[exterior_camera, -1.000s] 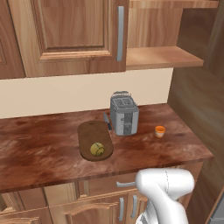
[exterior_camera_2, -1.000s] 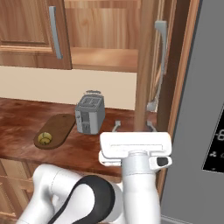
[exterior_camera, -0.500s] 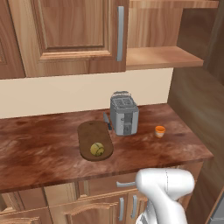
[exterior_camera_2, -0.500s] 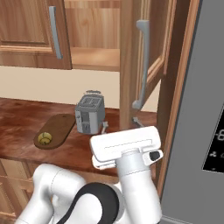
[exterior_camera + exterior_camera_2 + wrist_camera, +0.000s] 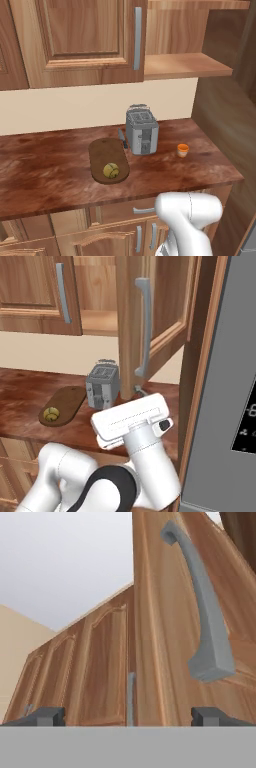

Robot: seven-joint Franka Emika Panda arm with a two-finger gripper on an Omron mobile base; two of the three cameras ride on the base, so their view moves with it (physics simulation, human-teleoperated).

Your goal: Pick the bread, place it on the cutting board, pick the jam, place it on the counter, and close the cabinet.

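Observation:
The bread (image 5: 111, 171) lies on the near end of the dark oval cutting board (image 5: 106, 159), also seen as bread (image 5: 50, 414) on the cutting board (image 5: 63, 404). The orange jam (image 5: 183, 149) stands on the counter (image 5: 45, 170) right of the toaster. The cabinet's right door (image 5: 131, 331) stands partly open, edge-on, with its grey bar handle (image 5: 142, 326). My gripper (image 5: 129, 716) is open with nothing between its fingertips (image 5: 47, 716), just below the door (image 5: 165, 637) and its handle (image 5: 205, 612).
A silver toaster (image 5: 141, 131) stands right of the board's far end. The cabinet's left door (image 5: 80, 40) is shut beside the bare shelf (image 5: 187, 65). A tall grey fridge (image 5: 227, 381) and a wooden side panel (image 5: 202, 356) close in the right.
The open cabinet door has swung left toward shut. My hand has moved left and up with it. Bread, jam and board have stayed put.

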